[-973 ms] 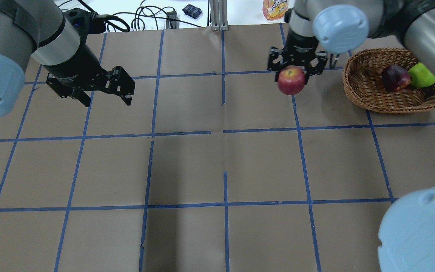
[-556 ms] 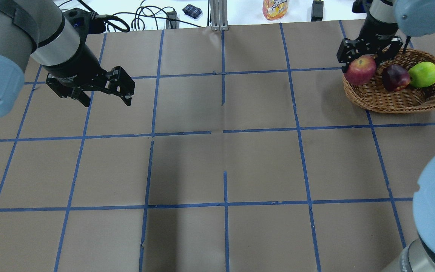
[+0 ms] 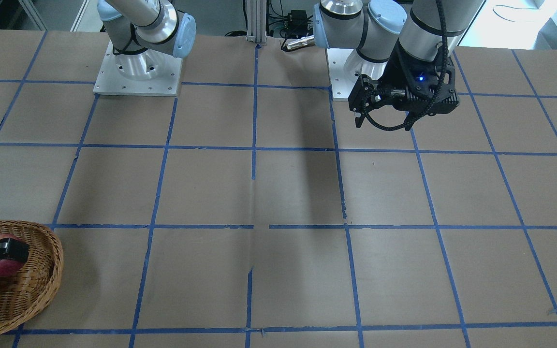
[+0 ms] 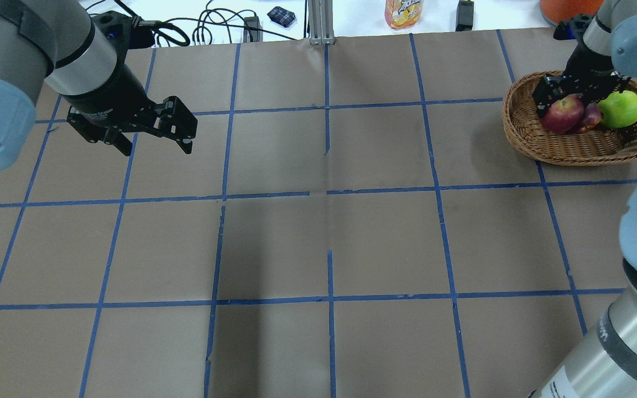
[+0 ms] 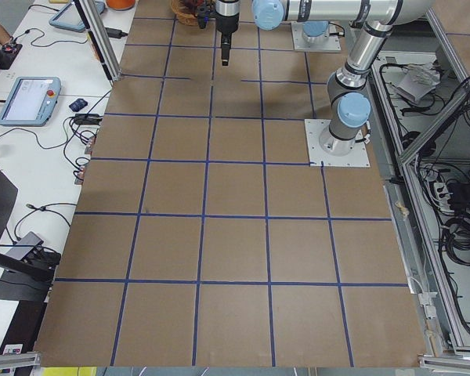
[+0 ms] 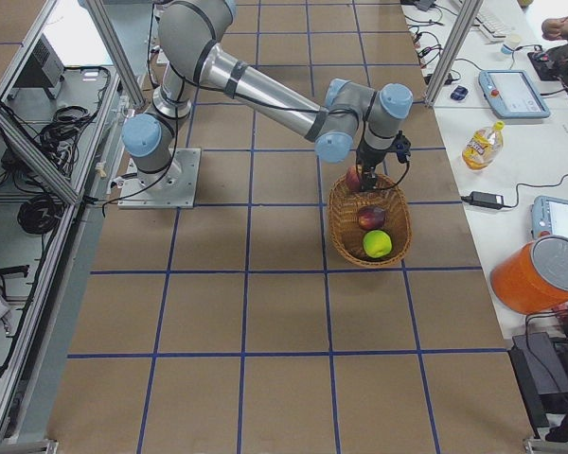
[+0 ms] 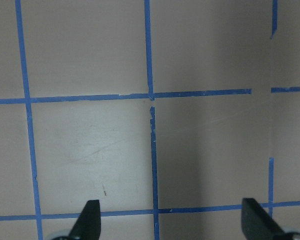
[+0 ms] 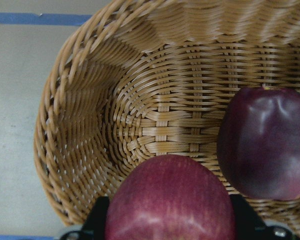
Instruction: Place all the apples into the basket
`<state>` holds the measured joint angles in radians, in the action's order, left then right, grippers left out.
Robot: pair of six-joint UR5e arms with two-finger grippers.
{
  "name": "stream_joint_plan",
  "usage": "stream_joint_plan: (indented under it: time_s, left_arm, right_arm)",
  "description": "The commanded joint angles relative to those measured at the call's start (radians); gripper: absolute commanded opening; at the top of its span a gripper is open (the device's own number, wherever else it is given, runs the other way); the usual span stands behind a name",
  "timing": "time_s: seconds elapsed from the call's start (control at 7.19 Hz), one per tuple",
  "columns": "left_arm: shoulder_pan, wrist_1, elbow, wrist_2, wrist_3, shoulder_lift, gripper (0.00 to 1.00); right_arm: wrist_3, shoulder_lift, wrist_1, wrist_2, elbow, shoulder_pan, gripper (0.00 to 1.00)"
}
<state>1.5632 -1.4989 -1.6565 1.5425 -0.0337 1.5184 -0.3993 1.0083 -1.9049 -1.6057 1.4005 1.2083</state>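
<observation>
Wicker basket [image 4: 573, 157] holds the maroon apple [image 4: 591, 117] and green apple [image 4: 620, 109]; the right gripper [image 4: 566, 102] pinches the red apple [image 4: 562, 114] low over its floor, probably to set it down softly. Idle, the left gripper [image 4: 155, 138] hangs spread.

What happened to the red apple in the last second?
The right arm carried the red apple rightward from over the table into the basket, lowering it beside the maroon apple, its jaws still shut on it. The left arm, the basket, and the maroon and green apple stayed put.
</observation>
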Motion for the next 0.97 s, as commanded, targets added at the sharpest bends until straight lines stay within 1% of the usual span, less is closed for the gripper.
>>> stream_joint_plan:
  time_s: [0.0,0.14,0.28,0.42,0.83]
  left_arm:
    - [0.001,0.002,0.004,0.002,0.0,0.002,1.0]
    - [0.001,0.002,0.004,0.001,0.0,0.002,1.0]
    - [0.001,0.0,0.001,0.002,0.0,-0.001,1.0]
    - [-0.002,0.002,0.007,0.001,0.0,0.002,1.0]
    - [0.001,0.002,0.006,0.001,0.0,0.002,1.0]
  right_arm:
    - [-0.004,-0.056,-0.101,0.003,0.006,-0.003,0.0]
    - [-0.001,-0.068,-0.106,0.003,0.003,-0.003,0.15]
    - [0.008,-0.074,-0.108,0.004,-0.001,-0.003,0.82]
    - [0.013,-0.065,-0.093,-0.002,-0.006,-0.003,1.0]
    - [0.013,0.021,0.053,0.003,-0.011,0.003,1.0]
